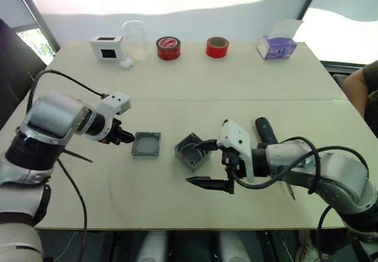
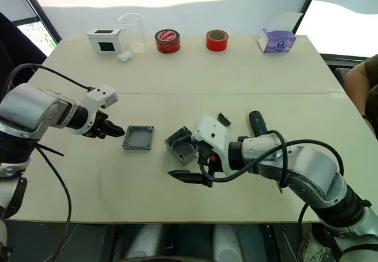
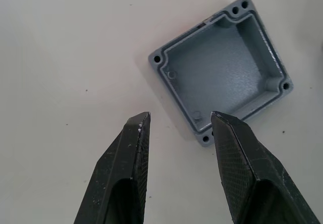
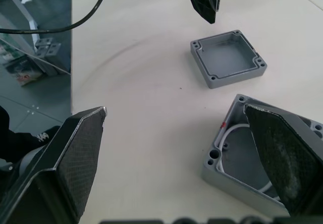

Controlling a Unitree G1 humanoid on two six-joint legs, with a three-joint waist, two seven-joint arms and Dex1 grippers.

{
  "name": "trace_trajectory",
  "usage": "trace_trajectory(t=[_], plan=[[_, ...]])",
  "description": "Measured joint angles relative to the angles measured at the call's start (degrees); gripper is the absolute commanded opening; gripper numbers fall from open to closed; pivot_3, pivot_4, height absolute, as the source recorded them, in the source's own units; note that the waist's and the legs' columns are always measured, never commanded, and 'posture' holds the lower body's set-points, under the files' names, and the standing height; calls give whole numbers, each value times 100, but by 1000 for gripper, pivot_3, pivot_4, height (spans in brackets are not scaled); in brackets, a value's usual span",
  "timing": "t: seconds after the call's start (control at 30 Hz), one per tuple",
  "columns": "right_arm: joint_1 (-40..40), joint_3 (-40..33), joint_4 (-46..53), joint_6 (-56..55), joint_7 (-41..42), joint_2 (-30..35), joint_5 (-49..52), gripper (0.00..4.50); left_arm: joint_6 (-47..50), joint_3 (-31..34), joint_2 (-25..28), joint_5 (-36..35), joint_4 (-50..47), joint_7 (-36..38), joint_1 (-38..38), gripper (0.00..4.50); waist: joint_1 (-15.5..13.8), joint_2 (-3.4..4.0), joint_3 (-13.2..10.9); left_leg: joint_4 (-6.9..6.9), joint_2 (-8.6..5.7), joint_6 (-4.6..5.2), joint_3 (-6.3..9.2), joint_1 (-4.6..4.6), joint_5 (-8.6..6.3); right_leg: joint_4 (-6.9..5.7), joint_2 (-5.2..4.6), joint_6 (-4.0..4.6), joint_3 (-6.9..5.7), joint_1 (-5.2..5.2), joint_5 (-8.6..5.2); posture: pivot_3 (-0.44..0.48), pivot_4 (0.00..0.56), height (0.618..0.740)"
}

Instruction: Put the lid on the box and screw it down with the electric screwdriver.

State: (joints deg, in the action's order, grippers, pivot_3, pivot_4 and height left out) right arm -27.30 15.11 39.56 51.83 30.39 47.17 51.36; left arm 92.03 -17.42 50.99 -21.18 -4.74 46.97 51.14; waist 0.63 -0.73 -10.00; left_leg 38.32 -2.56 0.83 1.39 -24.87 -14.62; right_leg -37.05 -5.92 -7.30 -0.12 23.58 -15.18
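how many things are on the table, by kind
rolls of red tape: 2
grey box parts: 2, the box and the lid
electric screwdriver: 1
white box with a black window: 1
clear beaker: 1
purple tissue box: 1
small white item by the beaker: 1
small green item by the right gripper: 1
total: 10

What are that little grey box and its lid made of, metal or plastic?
Probably cast metal, though painted plastic is possible. The lid has a matte, finely grained grey surface with thick rims and moulded corner holes. The box shows the same dull grey walls.
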Motion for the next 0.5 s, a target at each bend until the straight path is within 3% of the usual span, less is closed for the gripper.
trace_trajectory(t=[0.4, 0.5], plan=[[144, -256, 29, 283, -225, -343, -173, 4500, -35, -444, -697, -53, 936, -648, 164, 1902, -33, 1, 1, 0, -3, -4, 1, 0, 3, -3, -3, 0, 1, 0, 0, 0, 150, 740], [165, -332, 73, 372, -313, -374, -171, 4500, -150, -435, -793, -36, 1159, -735, 207, 1154, -53, 5, 4, 0, -4, -6, 1, 9, 3, -3, -4, 0, 1, -6, 0, 0, 150, 740]])
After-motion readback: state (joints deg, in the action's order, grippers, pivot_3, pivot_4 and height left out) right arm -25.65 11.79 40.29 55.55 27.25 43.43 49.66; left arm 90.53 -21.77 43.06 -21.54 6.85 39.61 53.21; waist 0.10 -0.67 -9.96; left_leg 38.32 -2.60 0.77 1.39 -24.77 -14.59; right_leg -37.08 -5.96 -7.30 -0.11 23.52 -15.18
